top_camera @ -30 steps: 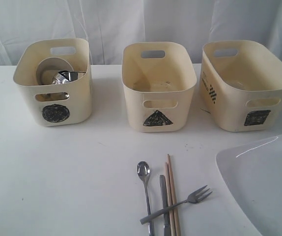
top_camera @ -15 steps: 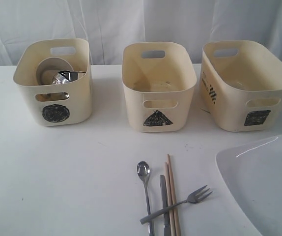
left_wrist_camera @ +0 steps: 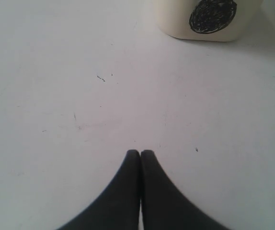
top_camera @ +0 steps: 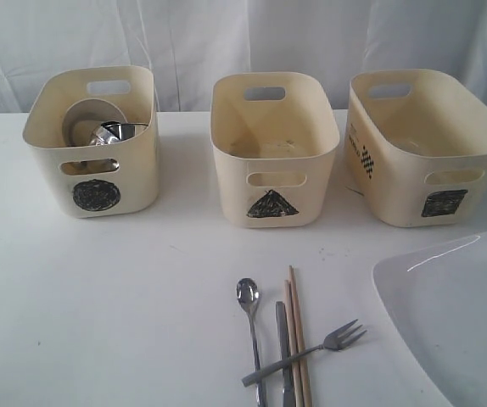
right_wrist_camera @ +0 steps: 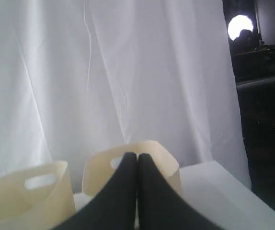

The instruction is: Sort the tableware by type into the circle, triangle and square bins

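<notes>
**Cutlery and plate on the tabletop; left arm still, right arm moving, both hands' fingers pressed together**

We note the left fingers (left_wrist_camera: pixel 128 191) pressed together, holding nothing, low over bare tabletop (top_camera: pixel 99 314). The scribbled circle mark lies ahead of them in the left wrist view.

At the far left of the row, the circle bin (top_camera: pixel 137 186) holds a pale bowl (top_camera: pixel 89 117) tilted toward its back wall. Shiny steel ware (top_camera: pixel 118 132) lies against the bowl; we cannot tell the pieces apart.

The triangle bin (top_camera: pixel 231 199) stands in the middle and the square bin (top_camera: pixel 396 191) on the right, each apart from its neighbour.

Nearer the camera, in front of the triangle bin, lie the spoon (top_camera: pixel 248 292), the knife (top_camera: pixel 282 331) and the chopsticks (top_camera: pixel 294 309), side by side and roughly parallel. The fork (top_camera: pixel 335 341) lies slantwise across the knife and chopsticks, tines to the right.

The white plate (top_camera: pixel 456 314) sits at the right edge, in front of the square bin and cut off by the frame.

The right fingers (right_wrist_camera: pixel 125 191) are pressed together and empty, raised and pointing at a cream bin before the curtain (right_wrist_camera: pixel 80 72). We cannot tell which bin.
</notes>
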Controlling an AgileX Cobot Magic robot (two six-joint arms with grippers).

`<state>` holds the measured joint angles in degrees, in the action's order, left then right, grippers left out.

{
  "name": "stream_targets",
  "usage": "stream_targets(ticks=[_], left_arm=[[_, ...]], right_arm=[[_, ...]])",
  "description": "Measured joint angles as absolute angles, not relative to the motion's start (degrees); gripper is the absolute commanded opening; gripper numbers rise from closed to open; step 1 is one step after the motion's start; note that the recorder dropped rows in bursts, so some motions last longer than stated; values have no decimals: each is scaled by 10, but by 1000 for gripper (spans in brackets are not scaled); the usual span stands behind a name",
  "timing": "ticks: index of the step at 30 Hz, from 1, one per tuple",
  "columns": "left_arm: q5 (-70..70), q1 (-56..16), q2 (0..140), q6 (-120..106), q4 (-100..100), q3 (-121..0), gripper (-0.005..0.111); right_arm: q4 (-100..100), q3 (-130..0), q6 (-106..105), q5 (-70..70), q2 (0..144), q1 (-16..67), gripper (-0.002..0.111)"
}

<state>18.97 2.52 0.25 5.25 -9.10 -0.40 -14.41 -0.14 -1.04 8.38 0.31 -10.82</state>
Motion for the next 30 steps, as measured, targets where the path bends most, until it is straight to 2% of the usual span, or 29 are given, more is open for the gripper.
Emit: stream_targets(ticks=[11,16,18,21,26,30], left_arm=[[190,25,3,52,-91,-4,0],[190,25,3,52,-91,-4,0],[190,25,3,52,-91,-4,0],[190,25,3,51,-91,-4,0],[190,25,3,51,-91,-4,0],[190,25,3,51,-91,-4,0]], right_arm=[[-159,-12,169,294,5,-108,0],[-105,-135,232,317,140,-108,0],[16,-207,293,327,237,-108,0],[303,-340,439,319,419,-108,0],[852,-492,904,315,686,-107,0],[970,-520,983,448,785,-105,0]])
